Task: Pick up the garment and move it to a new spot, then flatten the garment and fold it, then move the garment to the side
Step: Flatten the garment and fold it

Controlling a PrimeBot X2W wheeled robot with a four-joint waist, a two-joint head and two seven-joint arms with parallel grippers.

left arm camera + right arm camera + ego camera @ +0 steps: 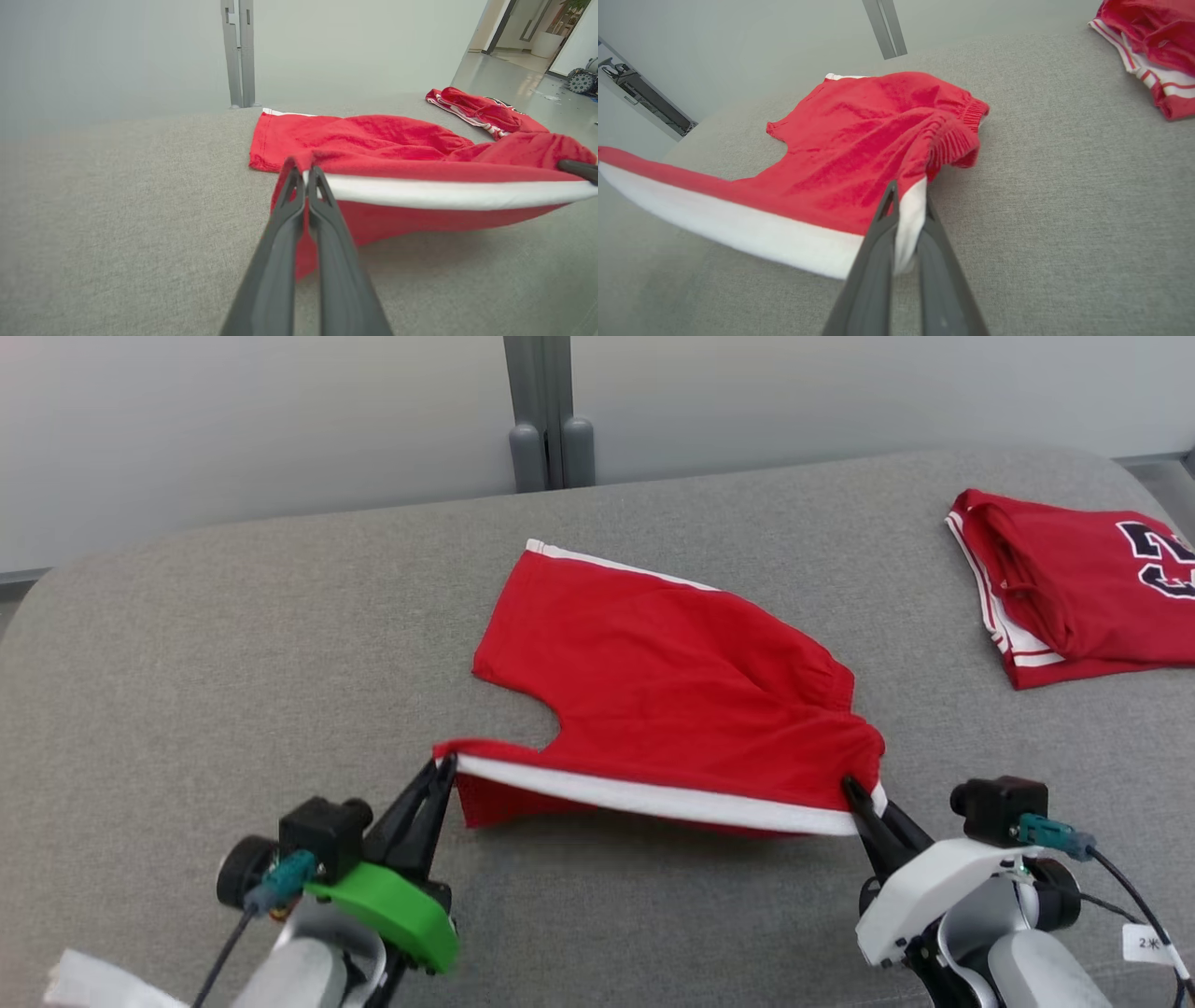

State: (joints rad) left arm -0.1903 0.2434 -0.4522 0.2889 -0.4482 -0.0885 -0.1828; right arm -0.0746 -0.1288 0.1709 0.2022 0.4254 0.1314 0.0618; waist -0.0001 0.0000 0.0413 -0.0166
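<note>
The garment (672, 681) is a pair of red shorts with a white side stripe, lying on the grey padded surface (233, 644). Its near edge is lifted off the surface and stretched between both grippers. My left gripper (446, 767) is shut on the near left corner of the garment (397, 140), at its hem end. At the waistband end, my right gripper (851, 789) is shut on the near right corner, white stripe (910, 219) pinched between its fingers. The far half of the garment (859, 130) rests flat.
A second red garment (1074, 583) with white trim and a dark number lies folded at the far right of the surface. A grey post (551, 411) stands behind the far edge against a pale wall. Bare grey surface lies left of the shorts.
</note>
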